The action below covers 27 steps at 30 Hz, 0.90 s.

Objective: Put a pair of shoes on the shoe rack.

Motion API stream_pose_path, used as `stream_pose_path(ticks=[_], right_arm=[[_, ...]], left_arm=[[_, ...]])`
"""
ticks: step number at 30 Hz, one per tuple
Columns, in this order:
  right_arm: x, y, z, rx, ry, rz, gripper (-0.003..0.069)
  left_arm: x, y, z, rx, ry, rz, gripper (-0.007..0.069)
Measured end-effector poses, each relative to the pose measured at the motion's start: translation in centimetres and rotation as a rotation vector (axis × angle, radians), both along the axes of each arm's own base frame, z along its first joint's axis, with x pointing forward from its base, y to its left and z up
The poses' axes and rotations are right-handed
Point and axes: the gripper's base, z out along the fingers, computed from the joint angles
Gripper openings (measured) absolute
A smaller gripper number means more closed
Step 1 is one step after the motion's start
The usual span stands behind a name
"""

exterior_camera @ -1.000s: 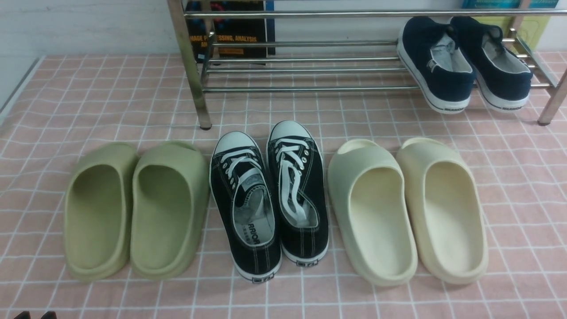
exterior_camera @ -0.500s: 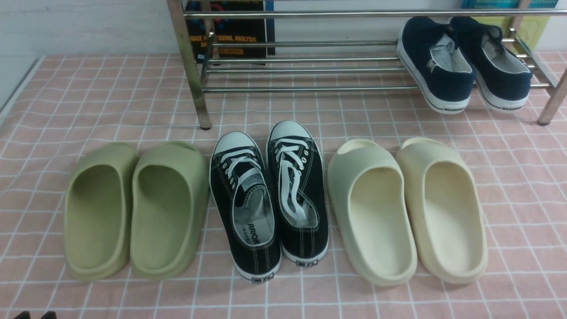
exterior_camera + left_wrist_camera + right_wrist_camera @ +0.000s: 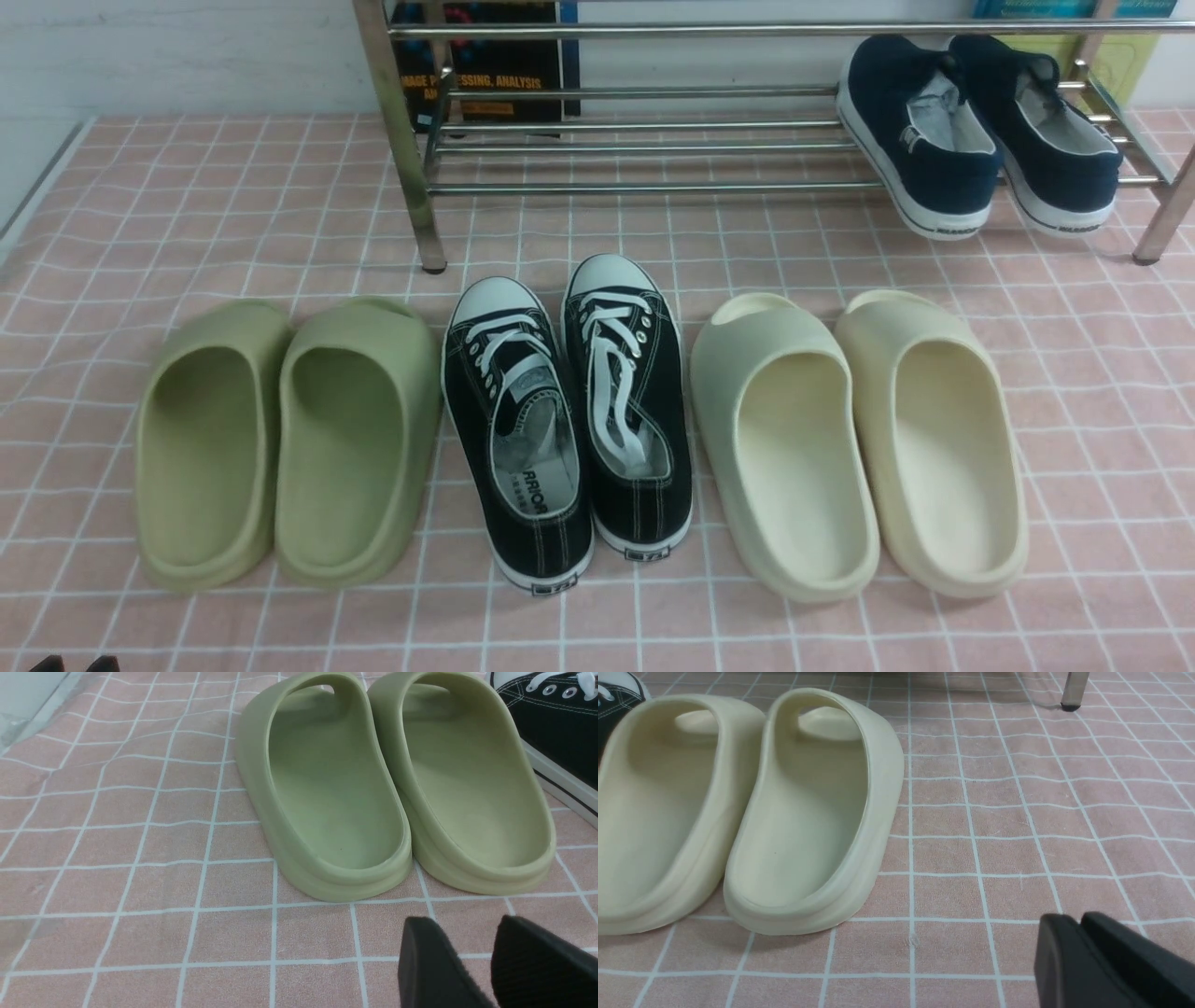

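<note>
On the far left of your front view you have the pair of olive-green foam slides (image 3: 285, 439), side by side on the pink cloth with a white grid (image 3: 112, 205). Your left gripper (image 3: 486, 961) hangs low just behind their heels, near but not touching. Its two black fingers (image 3: 434, 966) stand a little apart with a narrow gap, and they hold nothing. In the front view only two dark tips at the bottom left corner show.

Next to the slides you see the pair of black lace-up canvas sneakers with white toe caps (image 3: 569, 411), toes pointing to the rack. Then comes the pair of cream foam slides (image 3: 859, 439), also side by side.

Your right gripper (image 3: 1083, 938) is low over the cloth, well apart from the cream slides. Its black fingers (image 3: 1064, 961) look pressed together, and nothing is between them.

At the back, the low chrome metal tube shoe rack (image 3: 653, 140) stands on the cloth. The two navy-blue slip-on canvas shoes with white rubber soles (image 3: 980, 131) rest on the right end of its lower shelf, side by side, with heels hanging over the front bar. A dark book (image 3: 485, 65) stands behind the rack's left part.
</note>
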Motion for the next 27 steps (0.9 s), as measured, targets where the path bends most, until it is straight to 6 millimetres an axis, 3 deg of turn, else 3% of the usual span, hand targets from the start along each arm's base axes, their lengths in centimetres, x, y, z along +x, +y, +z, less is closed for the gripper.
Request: stream_pose_path(ticks=[27], right_arm=[[0.00,0.00,0.00,0.001,0.000,0.000,0.0090]], left_arm=[[0.00,0.00,0.00,0.000,0.000,0.000,0.0240]])
